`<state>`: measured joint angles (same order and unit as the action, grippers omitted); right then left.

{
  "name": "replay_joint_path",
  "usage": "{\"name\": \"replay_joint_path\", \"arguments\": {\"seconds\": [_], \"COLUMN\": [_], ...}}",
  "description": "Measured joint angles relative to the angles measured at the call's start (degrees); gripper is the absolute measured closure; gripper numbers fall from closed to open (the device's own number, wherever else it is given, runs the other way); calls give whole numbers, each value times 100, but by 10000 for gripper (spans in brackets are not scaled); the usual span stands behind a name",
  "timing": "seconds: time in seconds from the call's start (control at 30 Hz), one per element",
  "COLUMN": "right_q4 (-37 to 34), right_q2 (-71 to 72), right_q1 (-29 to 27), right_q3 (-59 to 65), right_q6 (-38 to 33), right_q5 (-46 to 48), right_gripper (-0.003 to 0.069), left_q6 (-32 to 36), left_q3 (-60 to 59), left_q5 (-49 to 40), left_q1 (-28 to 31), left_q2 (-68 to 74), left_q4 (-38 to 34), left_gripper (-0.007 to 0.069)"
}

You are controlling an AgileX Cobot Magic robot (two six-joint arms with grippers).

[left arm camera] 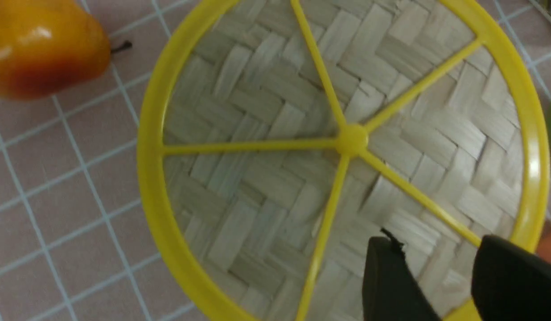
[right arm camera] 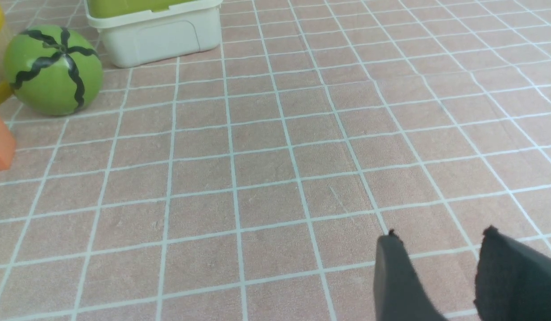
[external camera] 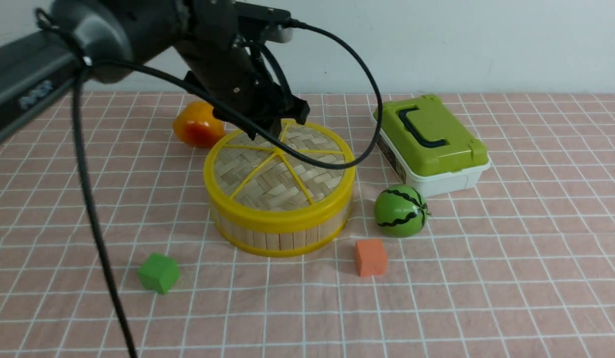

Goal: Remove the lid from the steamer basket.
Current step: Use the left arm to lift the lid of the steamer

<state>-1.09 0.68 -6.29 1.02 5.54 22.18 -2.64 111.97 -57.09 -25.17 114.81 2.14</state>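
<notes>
Woven lid (external camera: 267, 181) on slatted steamer basket (external camera: 282, 238) | left end effector (left arm camera: 436, 240) apart | right end effector (right arm camera: 441, 232) apart

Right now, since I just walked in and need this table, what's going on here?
The left arm reaches over the steamer basket, its jaws open just above the lid near its far rim, gripping nothing yet. The lid is on the basket. The right arm's jaws are open over the tablecloth, holding nothing.

A white box with a green lid (external camera: 432, 144), a toy watermelon (external camera: 401, 211), an orange block (external camera: 370, 257), a green cube (external camera: 158, 272) and a pear (external camera: 198, 124) were seen on the checked desk (external camera: 511, 278).
</notes>
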Motion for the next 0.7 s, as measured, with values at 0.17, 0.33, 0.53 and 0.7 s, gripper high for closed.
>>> {"name": "replay_joint_path", "arguments": {"seconds": [0.17, 0.33, 0.53, 0.7], "right_q4": [0, 0, 0, 0], "right_q2": [0, 0, 0, 0], "right_q1": [0, 0, 0, 0], "right_q3": [0, 0, 0, 0], "right_q6": [0, 0, 0, 0], "right_q5": [0, 0, 0, 0], "right_gripper": [418, 418, 418, 418], "left_q6": [0, 0, 0, 0], "left_q3": [730, 796, 807, 813], "left_q5": [34, 150, 431, 424], "left_q1": [-57, -63, -102, -106], "left_q2": [754, 966, 1180, 1255], "left_q4": [372, 392, 345, 397], "left_gripper": [233, 230, 232, 276]}}
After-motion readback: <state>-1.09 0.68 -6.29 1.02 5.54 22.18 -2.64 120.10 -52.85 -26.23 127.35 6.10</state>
